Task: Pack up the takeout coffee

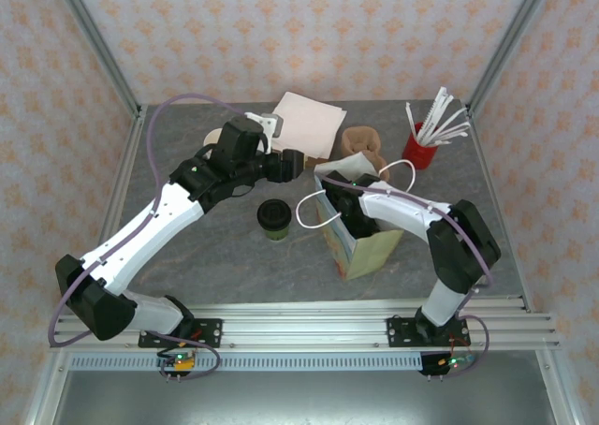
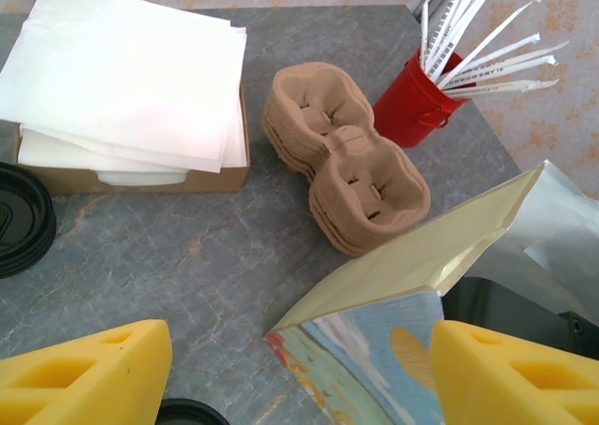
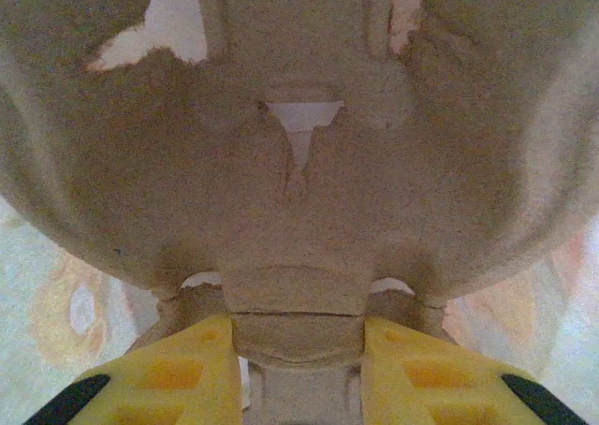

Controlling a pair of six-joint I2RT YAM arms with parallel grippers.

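Observation:
The takeout coffee, a small green cup with a black lid, stands upright on the table left of the paper bag. My right gripper reaches down into the bag's open mouth. In the right wrist view its yellow fingers press both sides of the middle rib of a brown pulp cup carrier, with the bag's printed wall behind. My left gripper hovers open just left of the bag's rim; nothing lies between its wide-apart fingers.
A stack of pulp carriers and a red cup of straws stand behind the bag. A box of white napkins sits at the back centre, with black lids to its left. Frame posts line both sides.

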